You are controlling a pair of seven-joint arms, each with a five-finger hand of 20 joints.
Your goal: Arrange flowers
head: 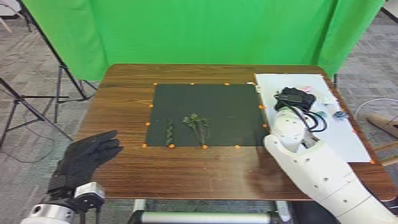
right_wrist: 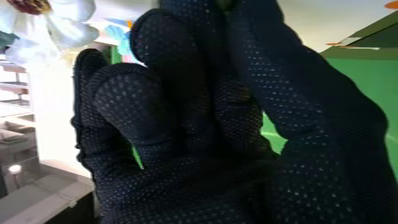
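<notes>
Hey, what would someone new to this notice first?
Probably the bright green backdrop behind the brown table. Next, the black-gloved hands: the right hand over the white sheet, the left hand by the table's left side. Then the green sprigs on the dark mat.

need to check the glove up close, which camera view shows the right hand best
The right wrist view: the right hand is close there, so its glove's dotted texture stands out. The head view shows it small, over the white sheet.
</notes>
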